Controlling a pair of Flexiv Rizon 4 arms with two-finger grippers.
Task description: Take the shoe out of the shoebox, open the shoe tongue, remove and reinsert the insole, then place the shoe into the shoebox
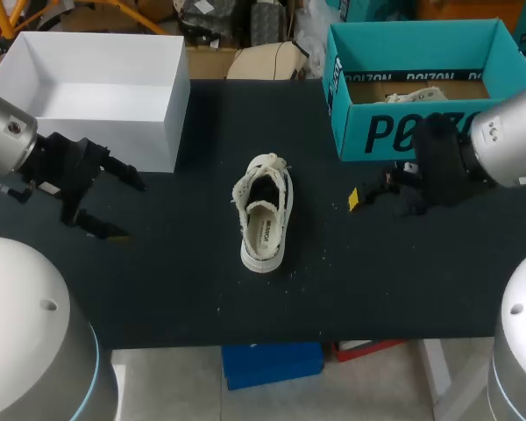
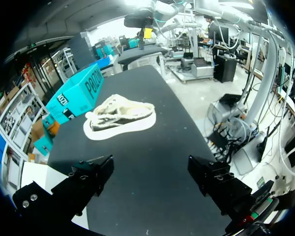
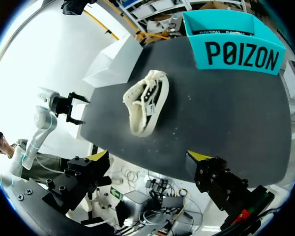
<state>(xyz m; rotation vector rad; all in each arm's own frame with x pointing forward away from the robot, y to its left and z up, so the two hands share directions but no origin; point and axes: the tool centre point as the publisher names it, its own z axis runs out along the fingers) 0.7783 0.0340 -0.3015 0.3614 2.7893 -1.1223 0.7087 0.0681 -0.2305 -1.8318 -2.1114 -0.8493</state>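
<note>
- The shoe (image 1: pixel 265 215), a cream low sneaker with loose laces, stands on its sole at the middle of the black table (image 1: pixel 184 289), toe toward the far side and heel toward the near edge
- It is out of the teal shoebox (image 1: pixel 368 132), which sits open at the table's far right, well apart from the shoe; something pale lies inside the box, and I cannot tell what it is
- An open white box (image 1: pixel 105 132) stands at the far left of the table
- The left gripper (image 1: pixel 130 210) hangs over the table to the left of the shoe, fingers spread wide with nothing between them; in the left wrist view the shoe (image 2: pixel 120 115) lies ahead of the fingers, clear of them, with the shoebox (image 2: pixel 78 91) beyond it
- The right gripper (image 1: pixel 373 186) is just in front of the shoebox, right of the shoe, touching neither
- In the right wrist view its yellow-tipped fingers (image 3: pixel 199 157) stand far apart and empty, with the shoe (image 3: pixel 146 101) ahead
- A few small white specks lie on the table near the shoe
</note>
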